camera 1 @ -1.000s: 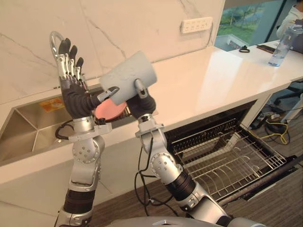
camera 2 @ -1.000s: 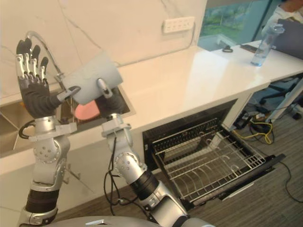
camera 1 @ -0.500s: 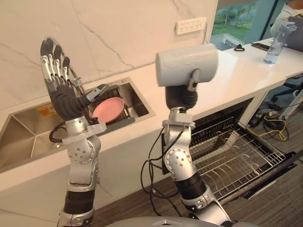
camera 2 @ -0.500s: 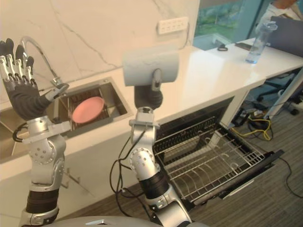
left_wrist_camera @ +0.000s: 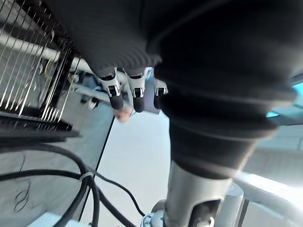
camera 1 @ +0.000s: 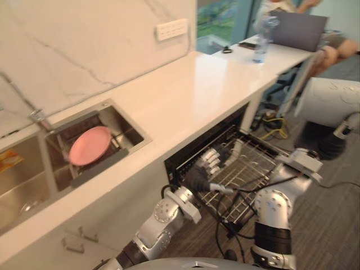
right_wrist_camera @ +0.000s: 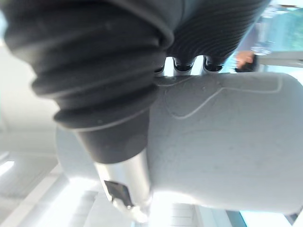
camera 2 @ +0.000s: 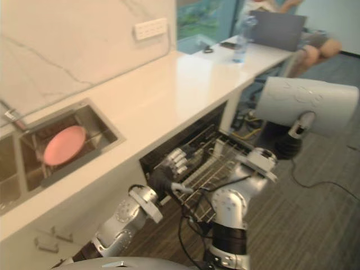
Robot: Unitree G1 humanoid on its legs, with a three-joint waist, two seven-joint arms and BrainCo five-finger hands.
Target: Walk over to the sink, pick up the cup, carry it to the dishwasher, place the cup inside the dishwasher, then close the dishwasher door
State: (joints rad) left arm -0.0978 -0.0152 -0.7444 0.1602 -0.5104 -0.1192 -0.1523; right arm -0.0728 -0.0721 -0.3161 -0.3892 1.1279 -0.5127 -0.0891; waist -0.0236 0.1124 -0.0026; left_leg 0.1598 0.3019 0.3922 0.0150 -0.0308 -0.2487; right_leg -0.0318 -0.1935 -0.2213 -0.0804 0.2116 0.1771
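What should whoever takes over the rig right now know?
Right hand: shut on the cup, which lies on its side, held in the air to the right of the dishwasher rack.
Left hand: open, holding nothing, low in front of the rack.
Dishwasher: open, with the rack pulled out.
Done: the cup is picked up and brought to the dishwasher.
Left: set the cup in the rack, let go, close the door.
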